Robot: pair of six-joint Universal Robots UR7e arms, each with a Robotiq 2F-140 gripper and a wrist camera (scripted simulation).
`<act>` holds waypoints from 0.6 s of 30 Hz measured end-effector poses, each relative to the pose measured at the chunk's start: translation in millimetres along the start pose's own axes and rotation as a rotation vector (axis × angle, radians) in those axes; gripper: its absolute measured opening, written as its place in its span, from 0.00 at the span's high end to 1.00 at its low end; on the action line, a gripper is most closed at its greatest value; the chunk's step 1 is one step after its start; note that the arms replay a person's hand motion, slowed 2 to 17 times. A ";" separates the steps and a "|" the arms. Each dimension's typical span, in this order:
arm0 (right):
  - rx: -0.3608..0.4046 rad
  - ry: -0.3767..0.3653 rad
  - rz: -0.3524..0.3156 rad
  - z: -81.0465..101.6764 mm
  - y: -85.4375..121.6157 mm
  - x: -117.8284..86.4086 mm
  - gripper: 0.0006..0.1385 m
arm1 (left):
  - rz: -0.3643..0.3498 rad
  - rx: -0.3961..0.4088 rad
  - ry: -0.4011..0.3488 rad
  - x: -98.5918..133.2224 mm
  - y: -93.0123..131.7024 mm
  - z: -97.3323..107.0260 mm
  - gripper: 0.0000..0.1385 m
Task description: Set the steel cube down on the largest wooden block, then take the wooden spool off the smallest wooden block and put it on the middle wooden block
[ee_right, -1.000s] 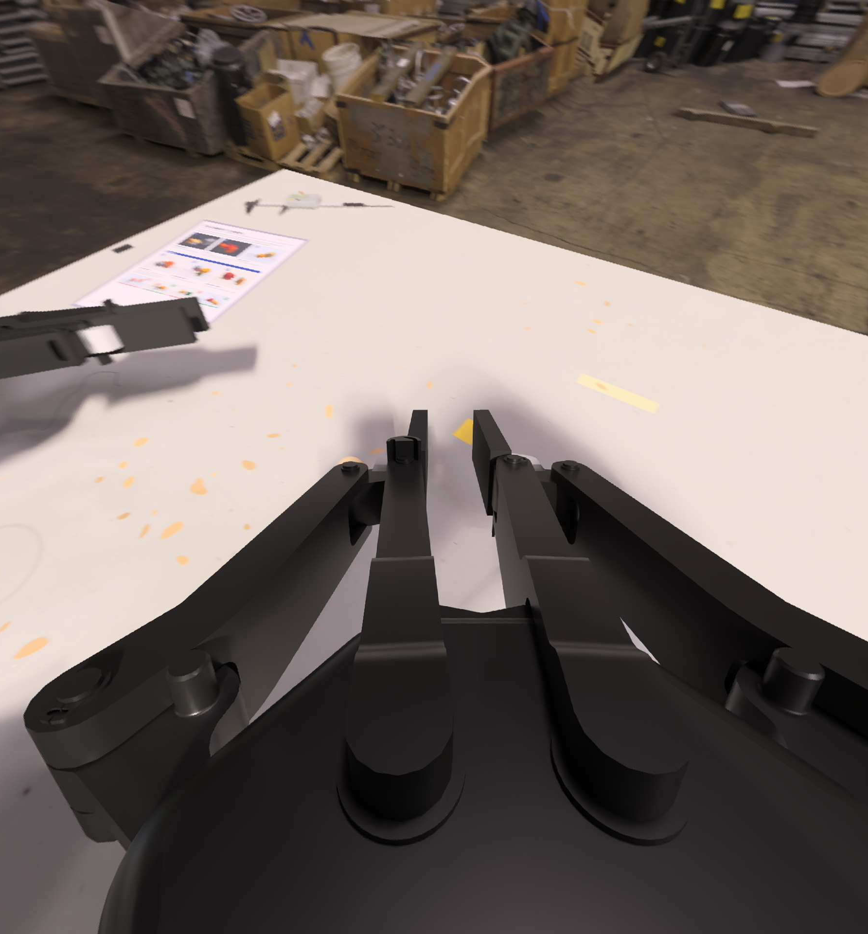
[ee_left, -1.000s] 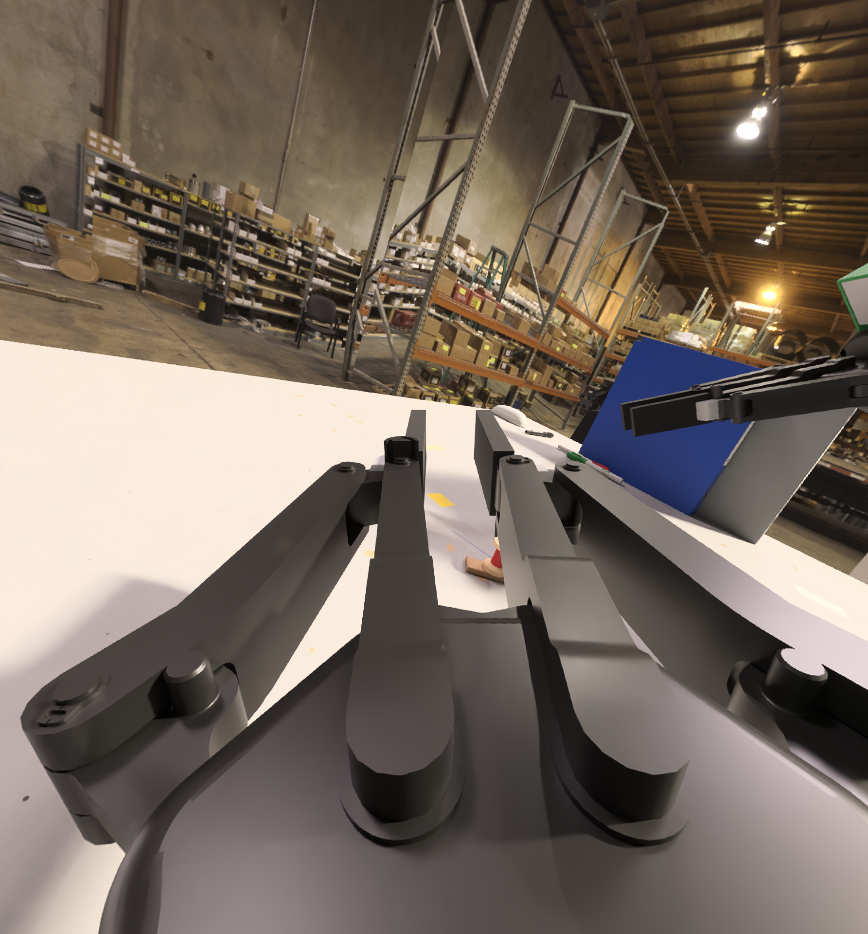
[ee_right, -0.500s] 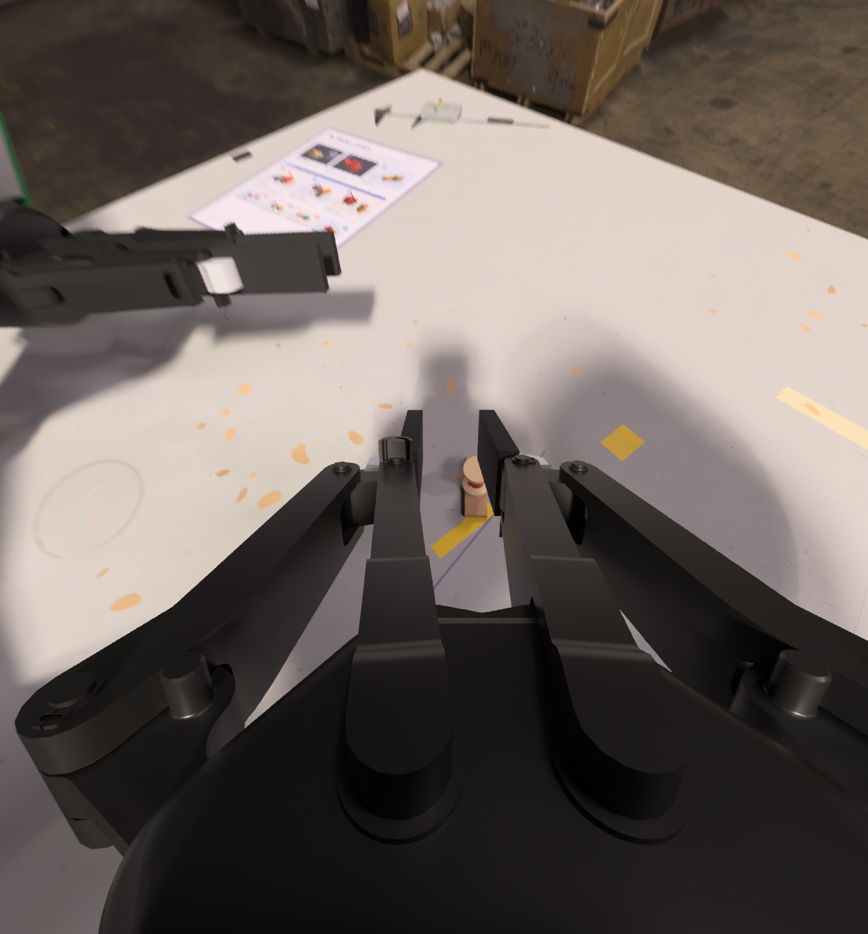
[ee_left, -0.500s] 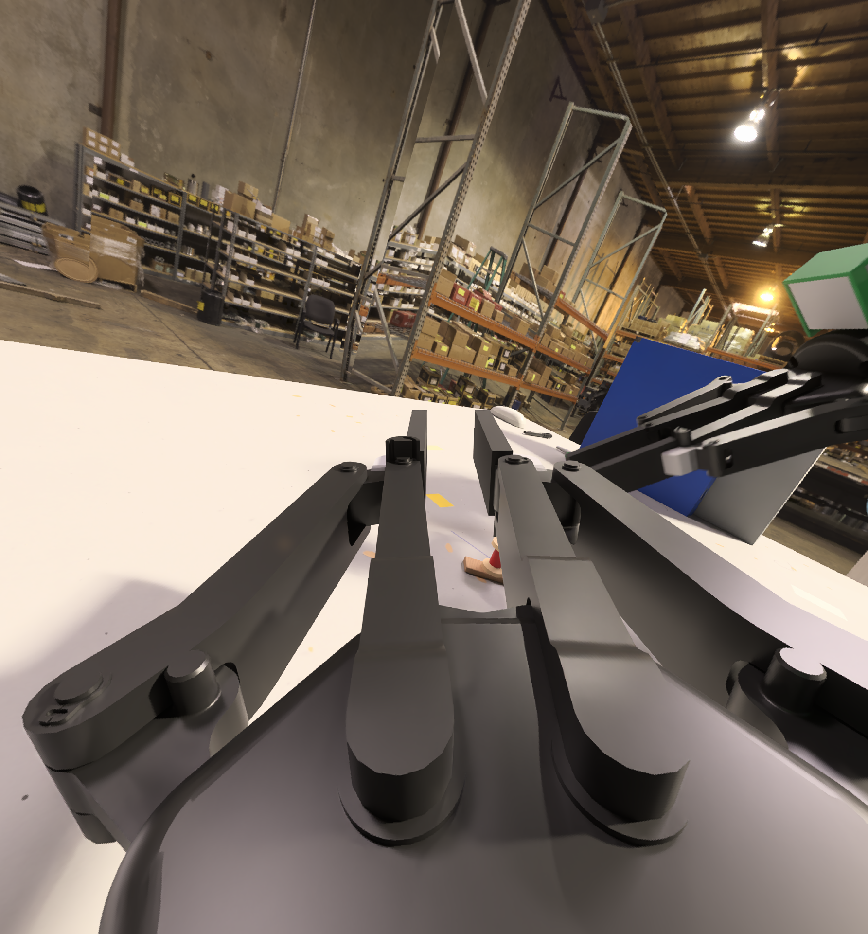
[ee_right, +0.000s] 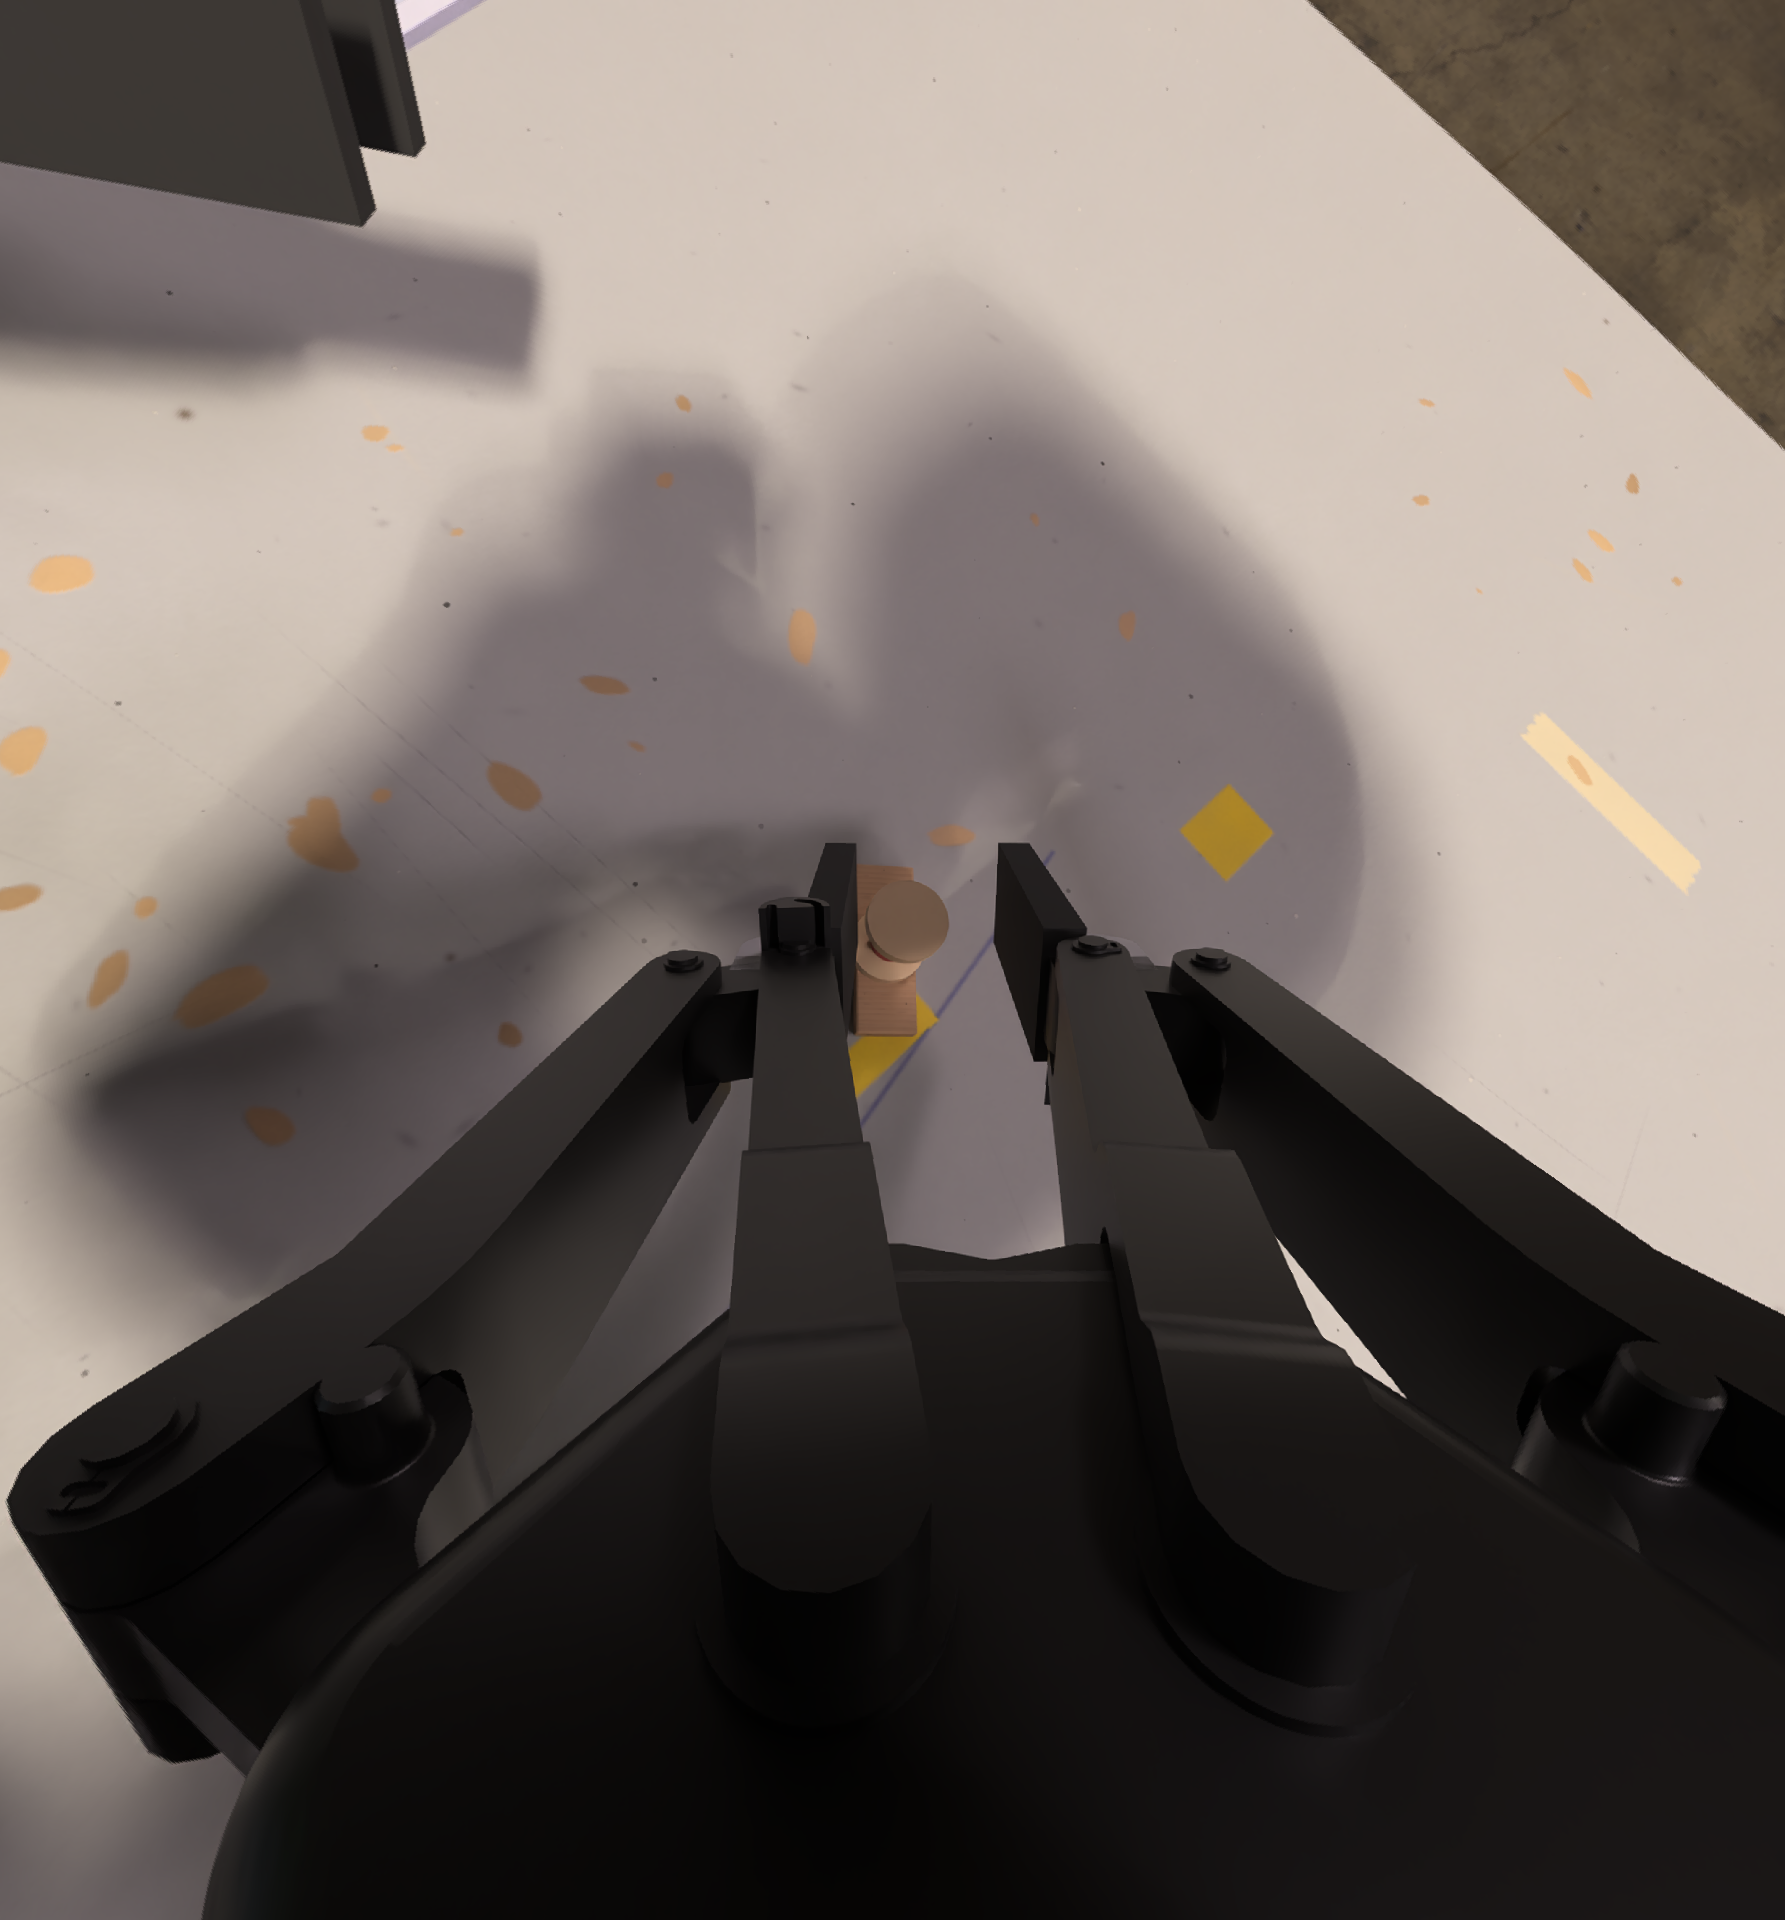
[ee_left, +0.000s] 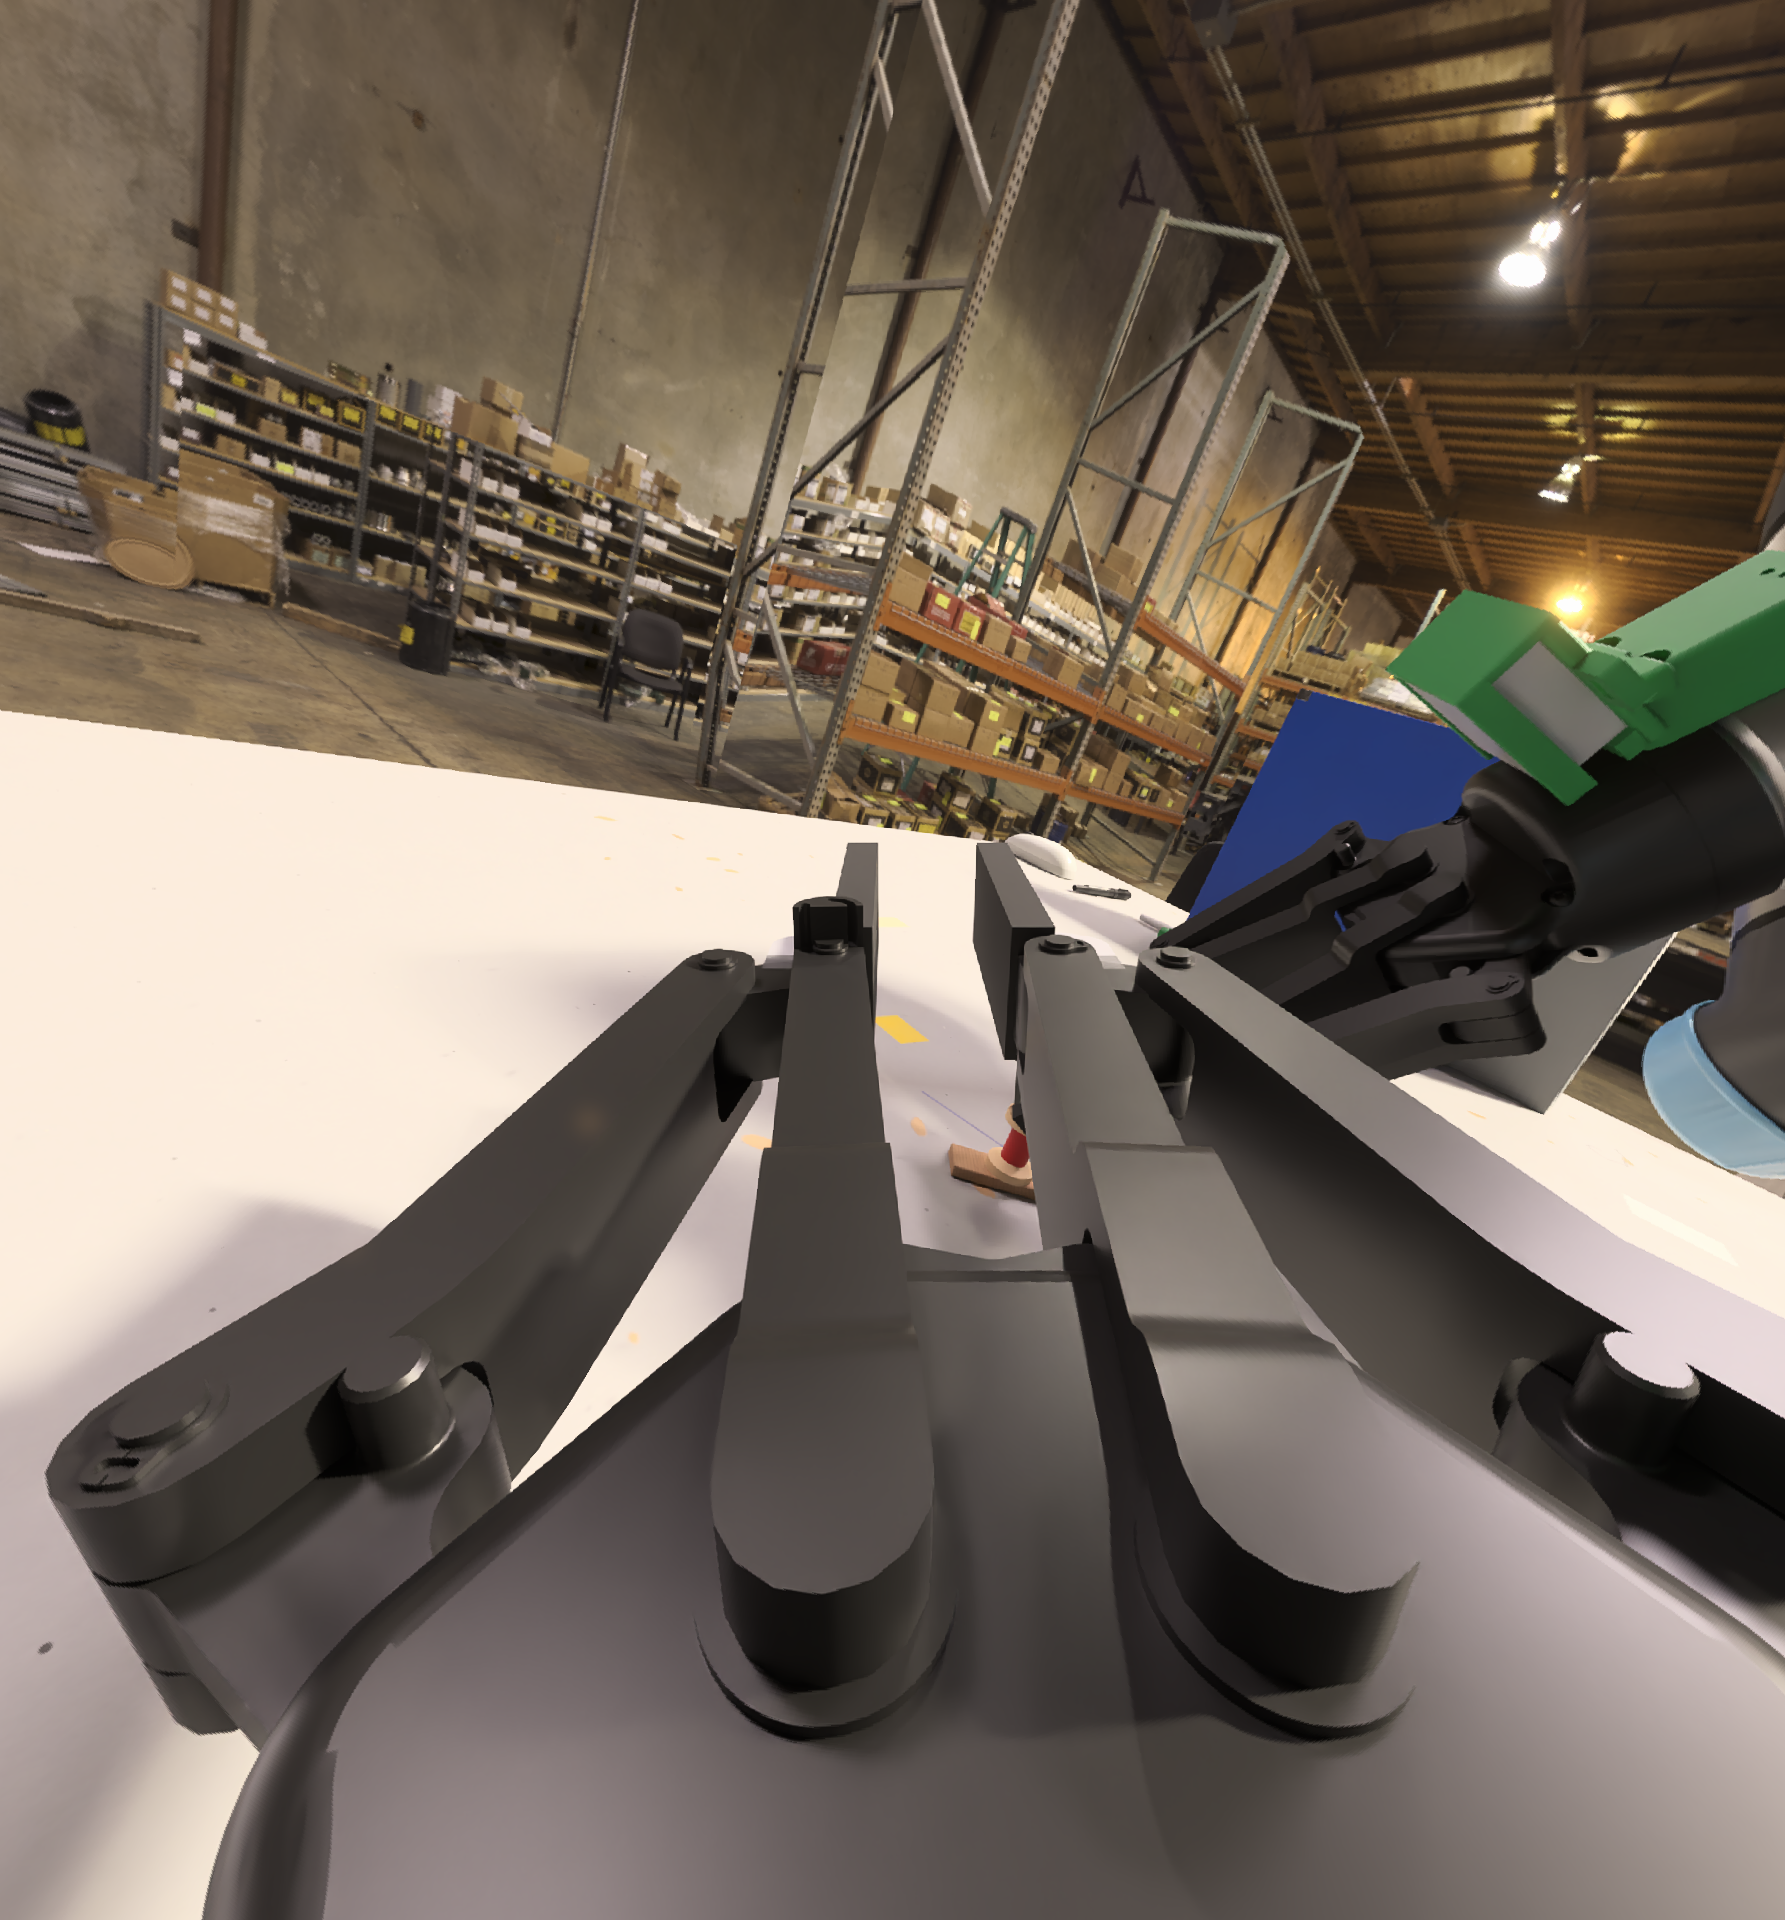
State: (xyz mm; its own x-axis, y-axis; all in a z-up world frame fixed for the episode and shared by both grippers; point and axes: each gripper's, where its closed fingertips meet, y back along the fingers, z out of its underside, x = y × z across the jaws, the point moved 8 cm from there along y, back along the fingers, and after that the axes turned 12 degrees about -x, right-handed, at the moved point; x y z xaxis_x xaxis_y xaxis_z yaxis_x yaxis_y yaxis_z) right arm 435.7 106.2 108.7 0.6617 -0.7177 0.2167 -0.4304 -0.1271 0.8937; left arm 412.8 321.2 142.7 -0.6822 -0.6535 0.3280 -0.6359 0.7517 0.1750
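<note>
A small wooden block [ee_right: 883, 1006] lies on the white table [ee_right: 1283, 364], with a wooden spool [ee_right: 906, 923] standing upright on it. My right gripper [ee_right: 924, 883] is open and points down over the spool, which shows between the fingers, close to the left one. In the left wrist view the block [ee_left: 979, 1166] and the spool's red waist [ee_left: 1014, 1145] peek out beside my open, empty left gripper [ee_left: 927, 894]. The right gripper's body [ee_left: 1387, 935] reaches in from the right. The steel cube and the other wooden blocks are out of view.
A blue panel [ee_left: 1335, 810] on a grey stand stands at the far right of the table. One finger [ee_right: 244, 104] of the left gripper hangs at the top left of the right wrist view. A yellow diamond mark [ee_right: 1226, 831] and a tape strip [ee_right: 1610, 800] lie to the right, near the table edge.
The right gripper has tilted downward and come down over the spool and small block. In the left wrist view it has swung lower and closer. The left gripper has not moved.
</note>
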 end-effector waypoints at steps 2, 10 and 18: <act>-0.005 -0.003 0.000 -2.0 -3.7 -0.8 0.75 | 0.000 0.000 -0.003 0.2 0.0 0.0 0.82; -0.051 -0.010 -0.013 -3.1 -11.5 -1.2 0.79 | -0.005 -0.002 -0.018 -0.5 -0.2 0.0 0.82; -0.056 -0.011 -0.018 1.2 -11.1 1.7 0.85 | -0.010 -0.002 -0.014 -3.7 0.8 -0.9 0.82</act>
State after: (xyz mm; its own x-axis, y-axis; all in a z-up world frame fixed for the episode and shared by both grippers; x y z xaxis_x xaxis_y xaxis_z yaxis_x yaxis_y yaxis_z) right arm 440.9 105.5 98.6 0.6625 -0.7229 0.1960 -0.3830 -0.1021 0.9181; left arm 415.2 324.3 142.5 -0.6811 -0.6618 0.3132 -0.6416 0.7456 0.1803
